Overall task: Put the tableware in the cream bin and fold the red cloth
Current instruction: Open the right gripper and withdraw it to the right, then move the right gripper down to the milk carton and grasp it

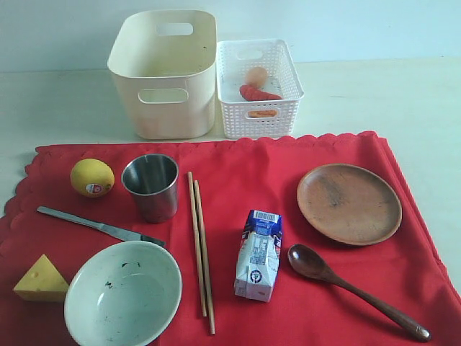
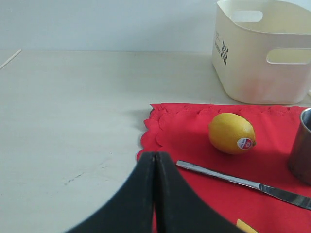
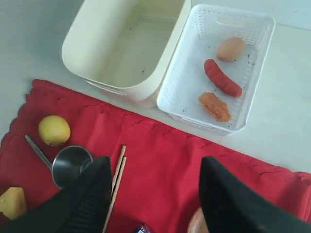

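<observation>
The left end effector [image 2: 155,162], closed tight and empty, is held well above the table; the right end effector [image 3: 155,167] gapes empty above the red cloth [image 3: 160,141].

Place: lab-like staged setup
Signs: bare pale desk [image 1: 418,94], blank wall [image 1: 57,29], toy-like cheese [image 1: 41,281] and steel cup [image 1: 151,189] arrayed on red cloth [image 1: 288,166]

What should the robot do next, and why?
Probably lower the open right gripper toward the wooden chopstick pair, which lies well below it. The cream bin looks empty and the red cloth is covered with things, so clearing likely comes before folding.
</observation>
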`<state>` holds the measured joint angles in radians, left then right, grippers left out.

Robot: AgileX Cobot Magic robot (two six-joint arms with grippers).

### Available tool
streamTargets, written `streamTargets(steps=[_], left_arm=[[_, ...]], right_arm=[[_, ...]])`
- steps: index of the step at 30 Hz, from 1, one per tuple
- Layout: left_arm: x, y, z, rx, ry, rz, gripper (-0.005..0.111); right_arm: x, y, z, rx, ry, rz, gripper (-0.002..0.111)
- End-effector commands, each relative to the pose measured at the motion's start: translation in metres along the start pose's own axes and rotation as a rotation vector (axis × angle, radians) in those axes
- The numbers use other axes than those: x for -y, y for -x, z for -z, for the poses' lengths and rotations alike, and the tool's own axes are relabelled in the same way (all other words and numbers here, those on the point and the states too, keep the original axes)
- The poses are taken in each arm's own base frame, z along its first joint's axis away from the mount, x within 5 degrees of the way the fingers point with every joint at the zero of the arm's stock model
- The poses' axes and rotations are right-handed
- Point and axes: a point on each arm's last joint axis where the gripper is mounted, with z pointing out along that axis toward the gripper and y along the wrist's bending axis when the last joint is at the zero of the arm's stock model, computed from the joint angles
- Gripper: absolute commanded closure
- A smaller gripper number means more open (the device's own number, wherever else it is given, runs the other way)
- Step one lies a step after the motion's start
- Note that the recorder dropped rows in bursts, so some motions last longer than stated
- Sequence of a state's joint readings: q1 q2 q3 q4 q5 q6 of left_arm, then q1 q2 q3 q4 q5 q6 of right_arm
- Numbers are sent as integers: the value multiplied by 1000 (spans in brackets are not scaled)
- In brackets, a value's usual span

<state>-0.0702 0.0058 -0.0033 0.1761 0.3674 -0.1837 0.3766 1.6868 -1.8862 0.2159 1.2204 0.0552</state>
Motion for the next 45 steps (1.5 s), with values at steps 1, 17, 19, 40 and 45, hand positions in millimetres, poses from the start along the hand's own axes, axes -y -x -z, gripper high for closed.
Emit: streamTargets(steps=[1, 17, 19, 40, 45], left_arm=[[0, 0, 0, 7, -3, 12, 107], [0, 0, 0, 7, -3, 12, 107], [0, 0, 0, 7, -3, 12, 107], [0, 0, 0, 7, -3, 12, 107], [0, 0, 0, 7, -3, 12, 107]], right_arm=[[-1, -11, 15, 5, 9, 23, 55], [4, -148, 9, -240, 126, -39, 55], [7, -156, 5, -257, 122, -47, 55], [-26, -175, -63, -116, 323, -92, 55], [-19, -177, -87, -205, 259, -25, 40]])
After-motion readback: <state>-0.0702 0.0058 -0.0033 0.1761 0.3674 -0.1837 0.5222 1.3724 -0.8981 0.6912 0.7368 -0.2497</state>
